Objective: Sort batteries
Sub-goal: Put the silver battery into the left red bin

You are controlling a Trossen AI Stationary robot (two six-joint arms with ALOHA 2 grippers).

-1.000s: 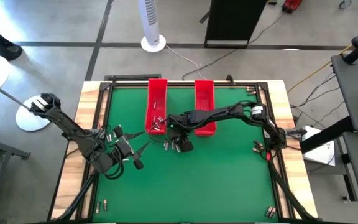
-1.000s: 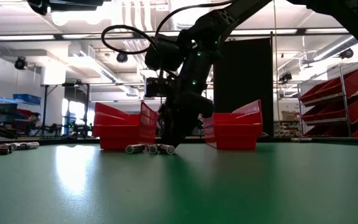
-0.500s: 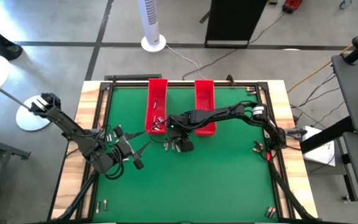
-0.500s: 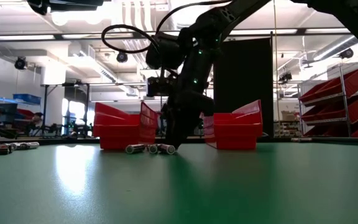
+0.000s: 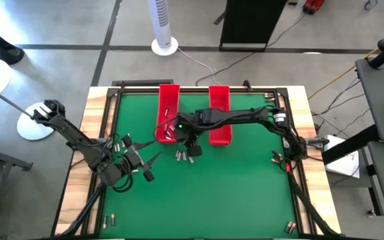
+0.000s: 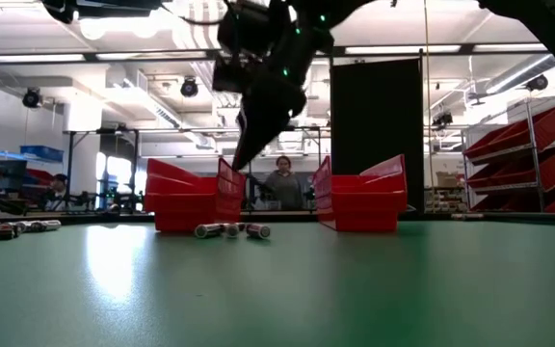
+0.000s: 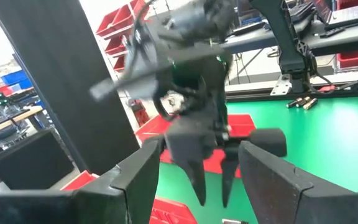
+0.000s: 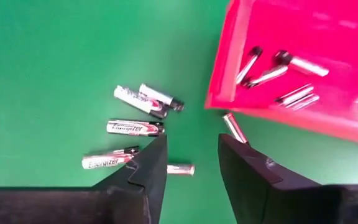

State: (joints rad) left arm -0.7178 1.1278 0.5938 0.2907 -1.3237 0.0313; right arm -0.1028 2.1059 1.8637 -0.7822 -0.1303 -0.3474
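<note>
Right gripper (image 5: 191,149) hangs over the centre of the green table (image 5: 245,193) in the high view, just below the lower end of the left red tray (image 5: 167,112), lifted clear of the mat. In the right wrist view its fingers (image 8: 244,163) stand a narrow gap apart with nothing visibly between them; a battery (image 8: 234,127) shows in that gap at the tray's outer wall, but whether it is pinched or just lying on the mat I cannot tell. Low view puts the gripper (image 6: 242,154) high at top centre, well above the loose batteries (image 6: 231,230).

That loose cluster (image 8: 135,118) lies on the mat just beside the tray corner, in the middle-left of the right wrist frame, some touching each other. More batteries (image 8: 278,74) already sit inside the tray, upper right of that frame. Likely the arm is raised here to clear the tray wall for a drop-in, or to re-aim at the pile.

Second red tray (image 5: 219,113) sits just to the right, partly under the right arm. Further batteries (image 5: 277,159) lie at the table's right edge and some (image 5: 108,219) at lower left.

Left gripper (image 5: 153,160) waits at centre-left of the high view, fingers spread wide, empty, pointed toward the work area.
</note>
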